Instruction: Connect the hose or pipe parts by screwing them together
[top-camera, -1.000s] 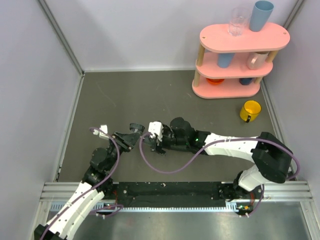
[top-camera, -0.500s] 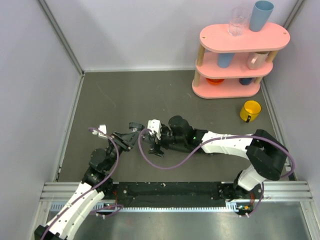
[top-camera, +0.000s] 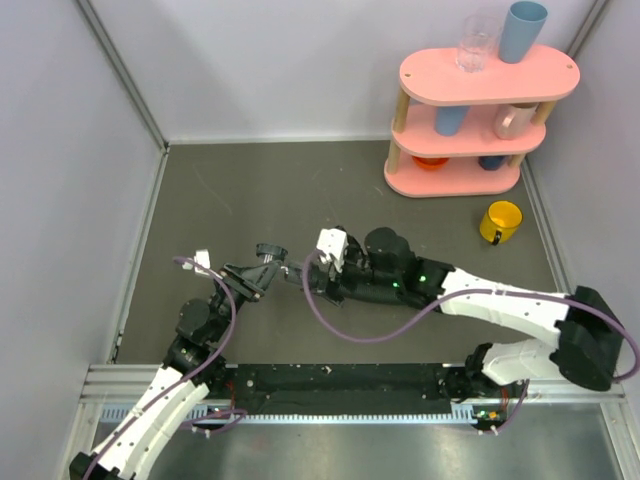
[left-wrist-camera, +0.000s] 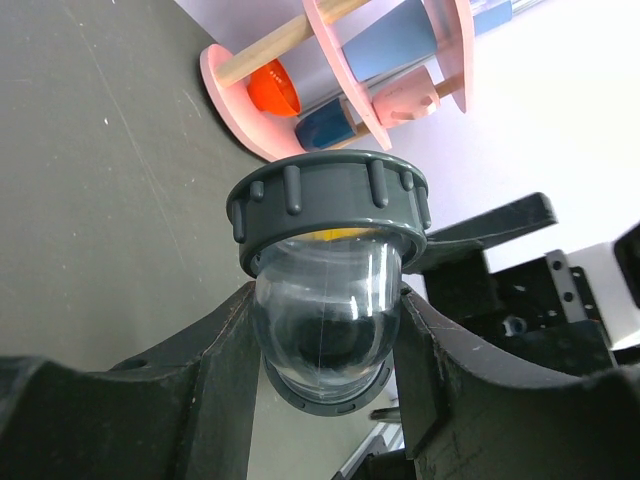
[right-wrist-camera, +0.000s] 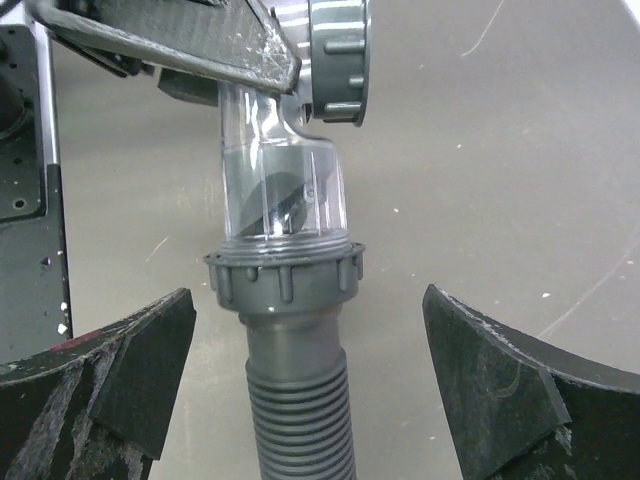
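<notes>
1. Left gripper (left-wrist-camera: 325, 345) pinches the clear elbow fitting (left-wrist-camera: 325, 290) — jaws pressed on both its sides.
2. Right gripper (right-wrist-camera: 312, 352) spread wide, touching nothing — the ribbed hose (right-wrist-camera: 300, 420) lies between its fingers, meeting the ring nut (right-wrist-camera: 285, 282).

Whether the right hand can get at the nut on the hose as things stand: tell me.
Probably yes. The right hand stands open astride the hose, the nut just ahead of it with nothing between; the left hand grips the elbow farther up.
</notes>
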